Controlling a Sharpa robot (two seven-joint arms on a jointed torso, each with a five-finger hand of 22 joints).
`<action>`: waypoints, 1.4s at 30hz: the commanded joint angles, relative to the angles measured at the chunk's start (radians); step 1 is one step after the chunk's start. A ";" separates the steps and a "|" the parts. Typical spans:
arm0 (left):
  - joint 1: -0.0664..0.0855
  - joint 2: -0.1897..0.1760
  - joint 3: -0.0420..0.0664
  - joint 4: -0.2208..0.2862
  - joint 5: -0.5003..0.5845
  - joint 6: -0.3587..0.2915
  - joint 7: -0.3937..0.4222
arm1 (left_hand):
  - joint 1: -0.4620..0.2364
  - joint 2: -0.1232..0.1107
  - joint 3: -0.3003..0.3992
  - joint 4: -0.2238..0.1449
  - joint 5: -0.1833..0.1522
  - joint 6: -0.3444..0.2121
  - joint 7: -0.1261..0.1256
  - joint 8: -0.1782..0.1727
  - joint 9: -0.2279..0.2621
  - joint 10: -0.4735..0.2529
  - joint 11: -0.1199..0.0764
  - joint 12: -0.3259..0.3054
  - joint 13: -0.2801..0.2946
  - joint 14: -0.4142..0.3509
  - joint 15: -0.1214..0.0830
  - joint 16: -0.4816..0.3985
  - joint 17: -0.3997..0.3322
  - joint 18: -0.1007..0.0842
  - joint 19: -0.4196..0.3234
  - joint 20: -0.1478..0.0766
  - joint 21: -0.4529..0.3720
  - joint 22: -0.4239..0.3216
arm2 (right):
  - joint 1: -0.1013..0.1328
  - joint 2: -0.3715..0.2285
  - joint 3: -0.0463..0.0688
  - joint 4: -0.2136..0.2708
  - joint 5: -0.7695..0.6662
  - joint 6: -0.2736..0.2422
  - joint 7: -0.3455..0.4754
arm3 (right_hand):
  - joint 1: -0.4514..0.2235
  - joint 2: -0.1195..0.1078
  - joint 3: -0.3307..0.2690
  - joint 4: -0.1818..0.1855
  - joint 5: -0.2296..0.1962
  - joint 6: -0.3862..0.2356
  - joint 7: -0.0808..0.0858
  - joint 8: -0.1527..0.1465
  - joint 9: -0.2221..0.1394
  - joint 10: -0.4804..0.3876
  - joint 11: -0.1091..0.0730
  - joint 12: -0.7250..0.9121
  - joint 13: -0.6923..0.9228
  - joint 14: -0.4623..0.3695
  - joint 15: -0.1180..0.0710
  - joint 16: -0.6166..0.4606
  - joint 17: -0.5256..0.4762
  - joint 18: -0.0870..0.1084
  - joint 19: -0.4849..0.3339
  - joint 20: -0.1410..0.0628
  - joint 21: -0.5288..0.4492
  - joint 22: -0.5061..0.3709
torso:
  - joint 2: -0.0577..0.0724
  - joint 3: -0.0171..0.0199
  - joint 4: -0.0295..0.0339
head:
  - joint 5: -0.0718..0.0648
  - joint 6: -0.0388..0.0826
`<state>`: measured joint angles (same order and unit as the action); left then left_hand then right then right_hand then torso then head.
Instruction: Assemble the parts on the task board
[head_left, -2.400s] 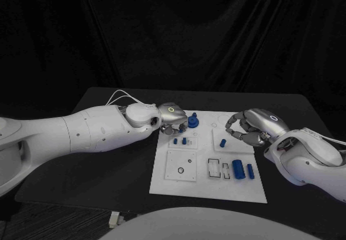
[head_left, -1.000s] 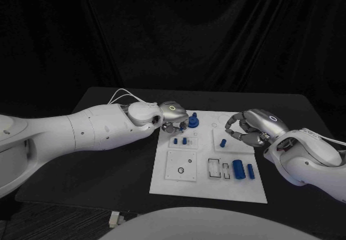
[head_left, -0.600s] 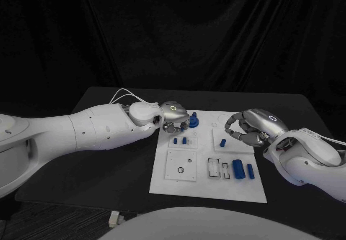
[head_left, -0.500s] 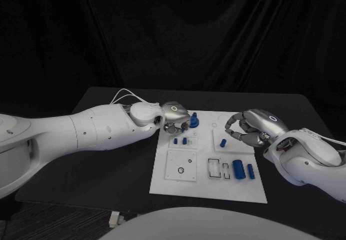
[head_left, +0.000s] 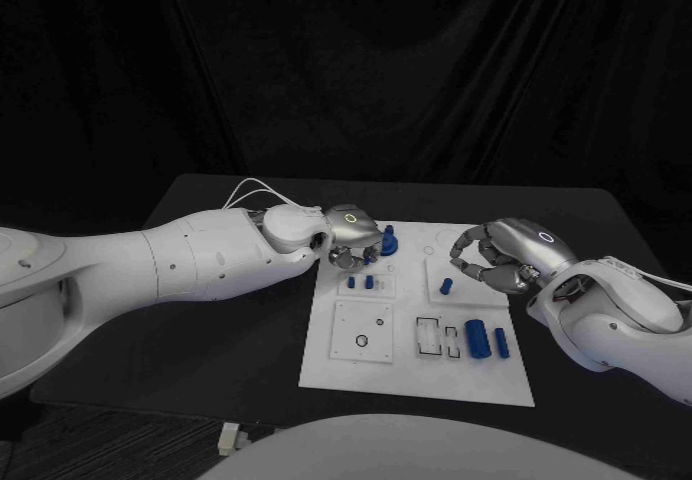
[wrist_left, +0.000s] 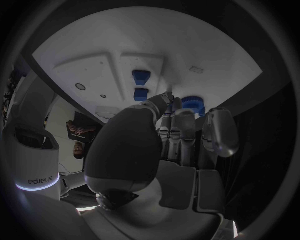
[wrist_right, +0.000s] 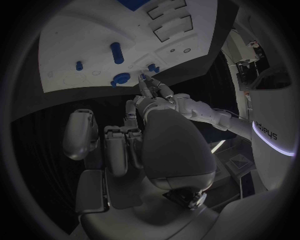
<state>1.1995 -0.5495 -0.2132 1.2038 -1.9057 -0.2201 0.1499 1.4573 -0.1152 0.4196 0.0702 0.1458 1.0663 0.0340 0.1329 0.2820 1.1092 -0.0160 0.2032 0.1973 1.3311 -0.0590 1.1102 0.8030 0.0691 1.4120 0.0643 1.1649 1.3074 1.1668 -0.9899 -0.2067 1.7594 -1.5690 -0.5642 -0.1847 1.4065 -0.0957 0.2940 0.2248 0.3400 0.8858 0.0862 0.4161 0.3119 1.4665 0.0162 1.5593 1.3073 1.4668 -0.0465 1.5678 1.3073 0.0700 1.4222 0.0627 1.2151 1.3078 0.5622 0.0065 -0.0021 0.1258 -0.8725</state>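
Left hand (head_left: 351, 243) had stayed over the task board (head_left: 411, 370) beside the tall blue part (head_left: 387, 243) at its far edge, fingers loosely curled and holding nothing; right hand (head_left: 508, 255), curled and empty, stayed above the small upright part (head_left: 446, 287), suggesting a pending grasp

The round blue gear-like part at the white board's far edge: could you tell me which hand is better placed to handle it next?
Probably the left hand: it hovers right beside that round blue gear-like part, while the right hand sits further off.
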 joint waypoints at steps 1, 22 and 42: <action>-0.003 0.003 0.001 0.000 0.000 0.019 0.004 | -0.009 0.000 0.004 -0.003 -0.004 -0.006 -0.002 0.002 0.000 0.009 0.002 -0.004 -0.002 -0.006 -0.001 -0.007 -0.002 0.013 -0.009 0.000 -0.007 0.154 | -0.002 0.000 0.001 0.001 -0.007 0.002 -0.014 | 0.010 -0.004 -0.003 -0.003 0.001 0.007 0.001 0.001 0.001 0.093 -0.007 -0.003 0.247 0.104 -0.007 0.003 0.263 0.007 -0.001 -0.005 -0.004 0.160 | 0.001 0.0002 -0.0002 | 0.001 0.000; -0.014 0.001 0.001 -0.009 0.000 0.026 0.004 | -0.009 0.000 0.006 -0.006 0.000 -0.009 -0.002 -0.001 -0.001 0.005 0.003 -0.010 -0.004 -0.016 -0.001 -0.021 -0.023 0.015 -0.015 0.000 -0.020 0.150 | -0.002 0.001 0.001 0.000 -0.007 0.004 -0.014 | 0.010 -0.004 -0.003 -0.003 0.001 0.007 0.001 0.001 0.001 0.093 -0.007 -0.003 0.247 0.104 -0.007 0.003 0.263 0.007 -0.001 -0.005 -0.004 0.160 | 0.000 0.0000 0.0002 | 0.002 0.000; -0.017 -0.006 0.001 -0.010 0.000 0.026 -0.001 | -0.015 -0.002 0.008 -0.011 -0.002 -0.034 -0.006 -0.016 -0.007 0.001 0.003 -0.022 -0.008 -0.023 0.001 -0.028 -0.034 0.016 -0.018 0.001 -0.028 0.149 | -0.003 0.002 0.001 0.000 -0.007 0.007 -0.015 | 0.011 -0.003 -0.002 -0.005 0.001 0.007 0.001 0.001 0.001 0.092 -0.007 -0.004 0.246 0.104 -0.007 0.003 0.263 0.008 -0.002 -0.005 -0.006 0.159 | 0.000 0.0003 0.0005 | 0.003 0.000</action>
<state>1.1867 -0.5532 -0.2111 1.1934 -1.9042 -0.2112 0.1479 1.4522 -0.1205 0.4267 0.0632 0.1458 1.0386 0.0291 0.1214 0.2771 1.1124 -0.0125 0.1853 0.1903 1.3167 -0.0590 1.0873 0.7693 0.0690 1.3977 0.0641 1.1403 1.3073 1.1663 -0.9875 -0.2067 1.7588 -1.5690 -0.5610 -0.1852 1.4108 -0.1000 0.2940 0.2248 0.3400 0.8858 0.0862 0.4161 0.3119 1.4666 0.0162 1.5594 1.3073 1.4668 -0.0465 1.5677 1.3073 0.0701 1.4222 0.0627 1.2151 1.3074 0.5628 0.0065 -0.0018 0.1285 -0.8725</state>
